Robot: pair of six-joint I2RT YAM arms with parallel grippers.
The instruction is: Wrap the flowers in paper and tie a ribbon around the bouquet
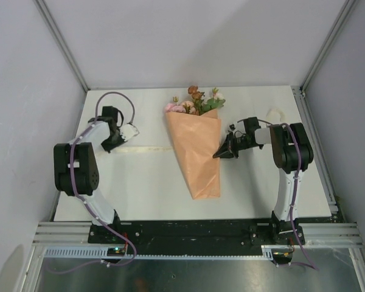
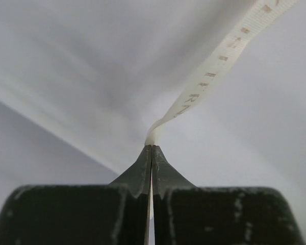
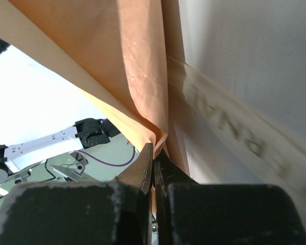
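Ribbon (image 2: 214, 71) end between left jaws

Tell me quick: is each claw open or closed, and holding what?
Left claw: closed, pinching the end of the ribbon.
Right claw: closed, pinching an edge of the paper.

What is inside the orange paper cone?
Pink, orange and cream flowers poke out of the paper at its wide end. Their stems are hidden by it.
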